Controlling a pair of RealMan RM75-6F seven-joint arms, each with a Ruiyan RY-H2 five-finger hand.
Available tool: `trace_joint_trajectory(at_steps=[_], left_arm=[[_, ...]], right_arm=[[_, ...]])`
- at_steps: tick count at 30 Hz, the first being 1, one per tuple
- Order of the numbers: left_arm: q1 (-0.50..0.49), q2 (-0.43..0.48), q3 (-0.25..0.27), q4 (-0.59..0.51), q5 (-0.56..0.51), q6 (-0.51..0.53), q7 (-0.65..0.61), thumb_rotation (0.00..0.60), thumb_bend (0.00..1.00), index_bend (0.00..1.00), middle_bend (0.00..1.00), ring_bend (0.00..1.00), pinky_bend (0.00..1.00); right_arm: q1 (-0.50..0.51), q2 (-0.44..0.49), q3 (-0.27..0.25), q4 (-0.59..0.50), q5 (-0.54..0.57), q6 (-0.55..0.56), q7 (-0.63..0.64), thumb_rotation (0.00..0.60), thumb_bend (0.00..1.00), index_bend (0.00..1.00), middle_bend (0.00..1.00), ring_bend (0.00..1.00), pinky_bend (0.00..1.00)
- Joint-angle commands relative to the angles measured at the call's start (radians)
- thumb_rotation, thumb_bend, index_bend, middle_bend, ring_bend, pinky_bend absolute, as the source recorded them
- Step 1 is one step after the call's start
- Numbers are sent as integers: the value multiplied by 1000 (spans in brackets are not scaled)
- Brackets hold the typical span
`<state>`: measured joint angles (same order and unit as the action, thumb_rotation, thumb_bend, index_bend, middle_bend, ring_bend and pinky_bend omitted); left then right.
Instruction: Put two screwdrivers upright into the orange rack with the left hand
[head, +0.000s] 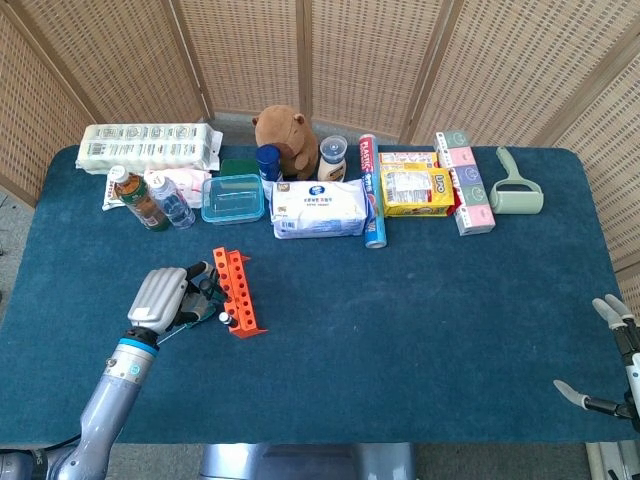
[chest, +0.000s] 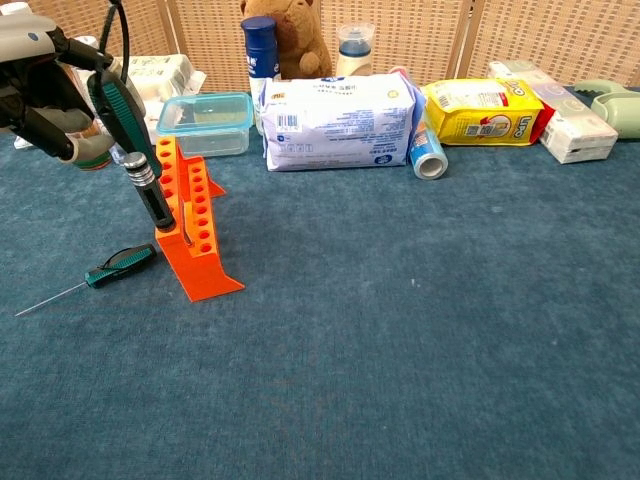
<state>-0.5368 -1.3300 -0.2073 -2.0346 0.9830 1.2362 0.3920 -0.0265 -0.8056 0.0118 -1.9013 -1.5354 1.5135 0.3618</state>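
The orange rack stands on the blue table, left of centre and near the clear food box. A black-handled screwdriver stands in one of its near holes, leaning left. Just beside it on the left, the left hand grips a green-handled screwdriver, held slanted above the rack's left edge. A second green-handled screwdriver lies flat on the table, left of the rack and nearer the camera. The right hand hovers above the table's far right edge, holding nothing, fingers spread. Along the far side sit a wipes pack and a yellow bag.
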Motion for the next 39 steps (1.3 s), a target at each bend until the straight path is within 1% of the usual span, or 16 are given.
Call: trace_joint_trajectory(at_steps=[1, 6, 10, 19, 22, 25, 26, 28, 31, 32, 33, 34, 35, 36, 38, 39], left_arm=[[-6, 8, 6, -5, -12, -7, 13, 600, 372, 356, 995, 994, 1000], [-13, 13, 9, -7, -22, -5, 30, 600, 299, 248, 995, 994, 1000], [-10, 21, 10, -20, -13, 5, 22, 600, 280, 193, 994, 994, 1000], [19, 62, 26, -47, 45, 32, -14, 600, 269, 177, 995, 994, 1000], [60, 119, 57, -75, 152, 58, -65, 600, 267, 176, 986, 994, 1000], [101, 171, 99, -71, 263, 78, -120, 600, 245, 175, 940, 994, 1000], [119, 189, 117, -60, 309, 91, -143, 600, 229, 172, 903, 991, 999], [141, 208, 141, -42, 367, 108, -172, 600, 205, 159, 811, 952, 976], [192, 247, 200, 0, 466, 144, -219, 600, 186, 119, 590, 739, 889], [215, 263, 227, 22, 507, 160, -242, 600, 182, 96, 479, 623, 835], [226, 270, 239, 34, 524, 168, -253, 600, 178, 68, 360, 497, 767], [243, 280, 257, 52, 547, 182, -269, 600, 176, 47, 282, 411, 720], [268, 289, 278, 78, 565, 203, -280, 600, 175, 22, 177, 294, 655], [298, 295, 299, 112, 595, 237, -294, 600, 173, 6, 95, 202, 602], [338, 293, 315, 160, 622, 287, -300, 600, 168, 0, 20, 100, 527], [365, 289, 320, 190, 629, 322, -294, 600, 164, 0, 3, 54, 478]], right_arm=[[-1, 1, 0, -1, 0, 1, 0, 541, 0, 25, 0, 64, 0], [-2, 1, 0, 0, -2, 3, 2, 540, 0, 25, 0, 64, 0], [-2, 2, 0, 0, -3, 4, 2, 537, 0, 25, 0, 64, 0], [-1, 0, -2, -2, -5, 2, -2, 541, 0, 25, 0, 63, 0], [-1, -2, -3, -5, -7, 0, -10, 538, 0, 25, 0, 64, 0], [-1, -3, -3, -6, -8, 1, -14, 539, 0, 25, 0, 64, 0], [-1, -3, -3, -7, -8, 2, -15, 539, 0, 25, 0, 64, 0], [-1, -4, -3, -8, -8, 3, -17, 542, 0, 25, 0, 64, 0], [-1, -6, -4, -10, -9, 2, -23, 539, 0, 25, 0, 64, 0], [-1, -7, -4, -11, -8, 1, -27, 538, 0, 25, 0, 64, 0], [0, -8, -4, -12, -8, 1, -29, 540, 0, 25, 0, 64, 0], [0, -9, -4, -13, -8, 0, -32, 540, 0, 25, 0, 64, 0], [1, -11, -4, -15, -8, -2, -36, 542, 0, 25, 0, 64, 0], [2, -13, -4, -16, -6, -4, -42, 540, 0, 25, 0, 63, 0], [3, -16, -4, -18, -3, -7, -51, 540, 0, 25, 0, 64, 0], [4, -18, -3, -19, -1, -9, -57, 539, 0, 25, 0, 64, 0]])
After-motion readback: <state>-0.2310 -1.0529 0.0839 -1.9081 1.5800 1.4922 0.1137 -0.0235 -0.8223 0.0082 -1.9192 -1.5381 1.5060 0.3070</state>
